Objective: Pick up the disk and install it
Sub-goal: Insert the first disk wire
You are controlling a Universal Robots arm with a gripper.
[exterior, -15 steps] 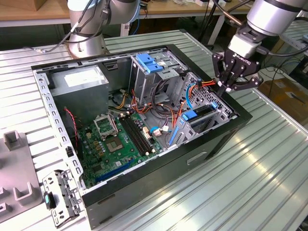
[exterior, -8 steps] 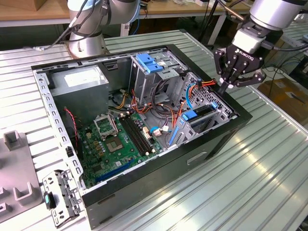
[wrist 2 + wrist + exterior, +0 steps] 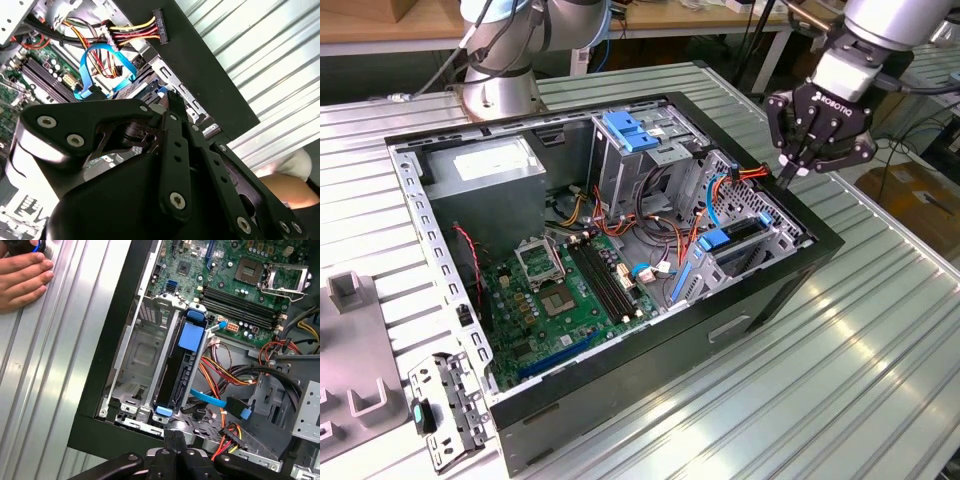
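The disk (image 3: pixel 176 375) stands on edge in a slot of the grey drive cage (image 3: pixel 142 355) at the case's corner, a blue tab at its inner end and a blue rail end at its outer end. In the exterior view the disk (image 3: pixel 732 238) sits in the cage near the case's right wall. My gripper (image 3: pixel 788 175) hovers just above that wall beyond the cage, fingers pressed together with nothing between them. In both wrist views the gripper (image 3: pixel 173 436) (image 3: pixel 168 100) is shut, a little above the disk's outer end.
The open black computer case (image 3: pixel 620 400) lies on a ribbed metal table. Inside are a green motherboard (image 3: pixel 565 290), a grey power-supply box (image 3: pixel 485 165), an upper cage with a blue latch (image 3: pixel 630 130) and loose coloured cables (image 3: pixel 225 375). A hand (image 3: pixel 22 275) rests on the table beside the case.
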